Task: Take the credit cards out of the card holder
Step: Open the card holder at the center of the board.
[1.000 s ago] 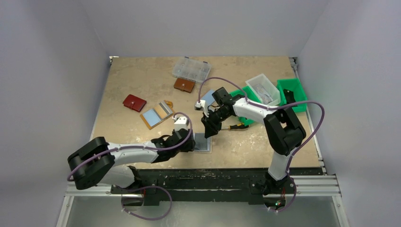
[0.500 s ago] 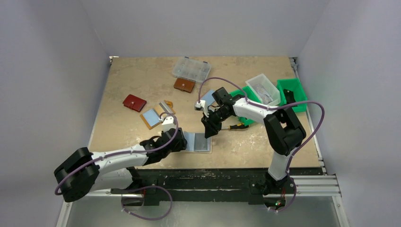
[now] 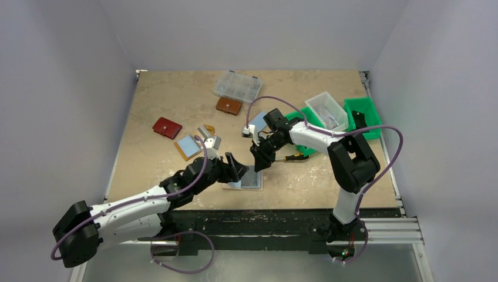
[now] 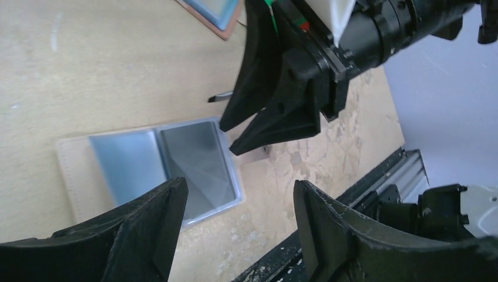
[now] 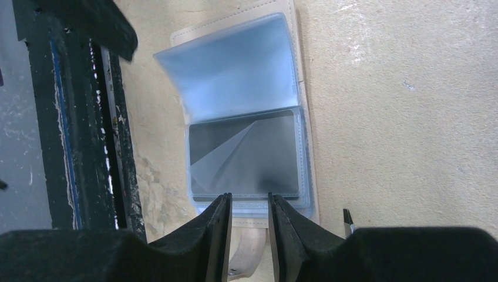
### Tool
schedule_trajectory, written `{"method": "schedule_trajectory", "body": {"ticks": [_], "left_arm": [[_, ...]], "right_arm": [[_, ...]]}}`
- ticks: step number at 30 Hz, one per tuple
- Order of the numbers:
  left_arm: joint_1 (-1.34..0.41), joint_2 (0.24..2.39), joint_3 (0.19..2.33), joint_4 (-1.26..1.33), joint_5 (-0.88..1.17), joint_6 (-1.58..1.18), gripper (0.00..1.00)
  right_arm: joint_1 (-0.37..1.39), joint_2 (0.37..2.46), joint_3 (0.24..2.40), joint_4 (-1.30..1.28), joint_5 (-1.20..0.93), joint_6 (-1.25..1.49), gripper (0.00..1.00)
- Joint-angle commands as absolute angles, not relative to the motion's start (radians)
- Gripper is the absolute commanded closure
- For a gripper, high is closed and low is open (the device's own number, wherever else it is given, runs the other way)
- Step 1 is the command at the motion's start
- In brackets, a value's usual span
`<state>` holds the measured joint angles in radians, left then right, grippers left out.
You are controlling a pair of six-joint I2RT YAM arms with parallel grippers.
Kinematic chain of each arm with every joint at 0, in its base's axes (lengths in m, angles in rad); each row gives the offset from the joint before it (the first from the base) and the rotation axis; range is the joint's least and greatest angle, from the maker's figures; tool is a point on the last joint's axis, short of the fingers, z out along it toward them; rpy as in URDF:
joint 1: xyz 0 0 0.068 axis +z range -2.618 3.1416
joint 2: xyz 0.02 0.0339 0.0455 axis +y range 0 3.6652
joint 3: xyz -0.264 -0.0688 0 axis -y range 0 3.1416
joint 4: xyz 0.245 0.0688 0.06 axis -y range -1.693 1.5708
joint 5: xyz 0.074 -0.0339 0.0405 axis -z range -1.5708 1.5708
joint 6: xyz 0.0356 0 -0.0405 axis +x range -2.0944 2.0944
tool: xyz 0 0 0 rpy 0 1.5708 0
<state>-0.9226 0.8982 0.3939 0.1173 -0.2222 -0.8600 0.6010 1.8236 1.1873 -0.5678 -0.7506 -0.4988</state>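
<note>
An open beige card holder (image 3: 249,179) lies flat at the near edge of the bench (image 3: 170,94), between the two arms. Its clear sleeves are fanned, and a dark card (image 5: 244,155) shows inside one of them. The left gripper (image 3: 236,169) hovers well above the holder's left side, jaws spread wide with nothing between them. The right gripper (image 3: 259,167) reaches down to the holder's right end by the snap tab (image 5: 242,258), jaws a narrow gap apart; whether they pinch anything cannot be told. Farther back lie an open tan wallet (image 3: 191,145), a red wallet (image 3: 167,127), a brown wallet (image 3: 228,106) and a clear compartment box (image 3: 238,86). Green bins (image 3: 371,117) stand at the right.
</note>
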Motion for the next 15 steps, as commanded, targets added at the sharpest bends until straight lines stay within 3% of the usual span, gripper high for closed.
{"method": "schedule_trajectory", "body": {"ticks": [1,6,15], "left_arm": [[-0.919,0.981,0.386,0.274,-0.111,-0.84,0.32],[-0.919,1.108,0.406,0.277,-0.142,-0.865,0.37],[-0.92,1.311,0.533,0.119,-0.243,-0.853,0.34]], "right_arm": [[0.597,1.786,1.213,-0.576,-0.762,-0.515,0.64],[0.596,1.785,1.213,-0.571,-0.765,-0.508,0.65],[0.595,1.795,1.215,-0.564,-0.761,-0.5,0.65]]}}
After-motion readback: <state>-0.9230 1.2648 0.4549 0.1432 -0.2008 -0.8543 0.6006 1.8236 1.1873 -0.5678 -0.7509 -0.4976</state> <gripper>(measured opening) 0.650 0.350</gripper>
